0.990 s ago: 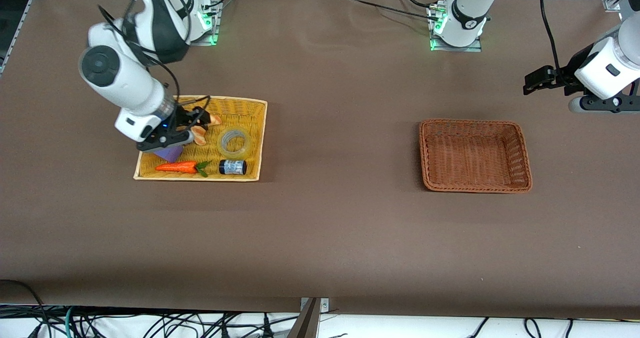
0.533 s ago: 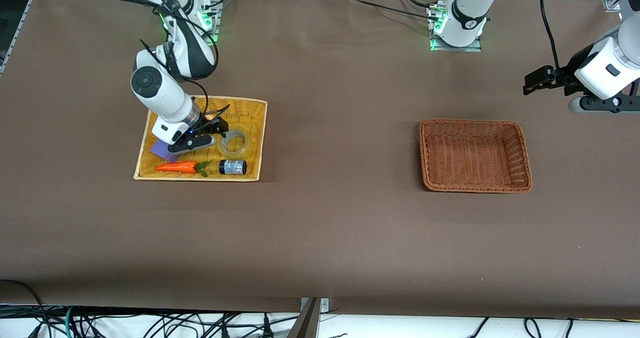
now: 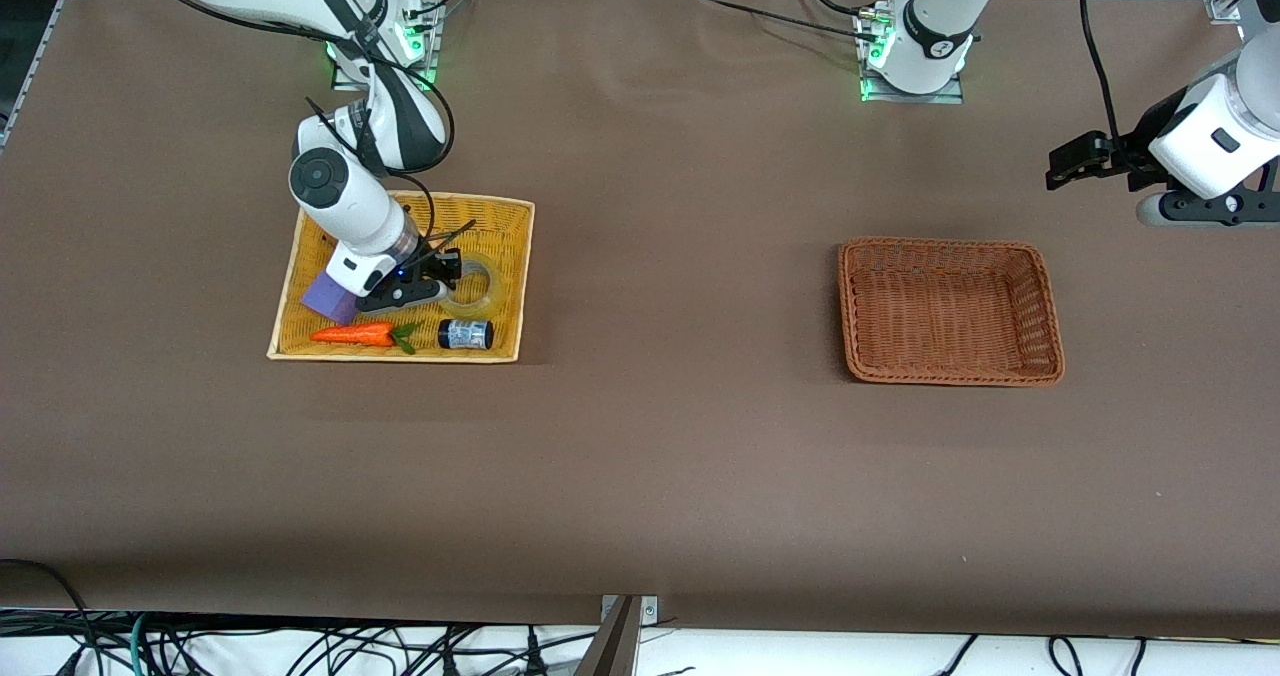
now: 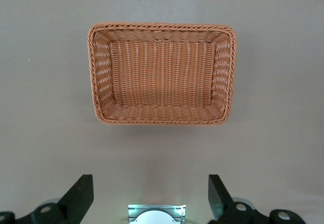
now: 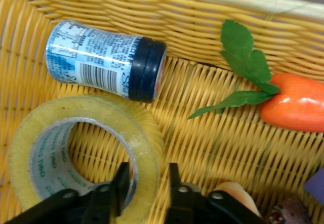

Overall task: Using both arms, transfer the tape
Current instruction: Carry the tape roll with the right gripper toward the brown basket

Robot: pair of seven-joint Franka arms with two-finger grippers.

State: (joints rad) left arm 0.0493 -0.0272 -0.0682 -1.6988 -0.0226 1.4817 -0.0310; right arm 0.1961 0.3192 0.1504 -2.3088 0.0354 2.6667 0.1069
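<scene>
The tape (image 3: 487,292), a yellowish translucent ring, lies flat in the yellow wicker basket (image 3: 505,218) toward the right arm's end of the table. My right gripper (image 3: 451,278) is down in that basket. In the right wrist view one finger stands inside the hollow core and the other outside, so the right gripper (image 5: 148,176) is closing on the wall of the tape (image 5: 101,110). My left gripper (image 3: 1072,162) waits open in the air at the left arm's end of the table. In its own view the left gripper (image 4: 150,196) holds nothing.
Beside the tape lie a small dark jar (image 3: 466,334) (image 5: 104,59), an orange toy carrot (image 3: 352,334) (image 5: 296,102) and a purple block (image 3: 328,296). An empty brown wicker basket (image 3: 950,246) (image 4: 162,28) stands toward the left arm's end.
My right arm moved a little toward the tape, dropped lower, and its fingers began closing on the roll's wall. The left arm has not moved.
</scene>
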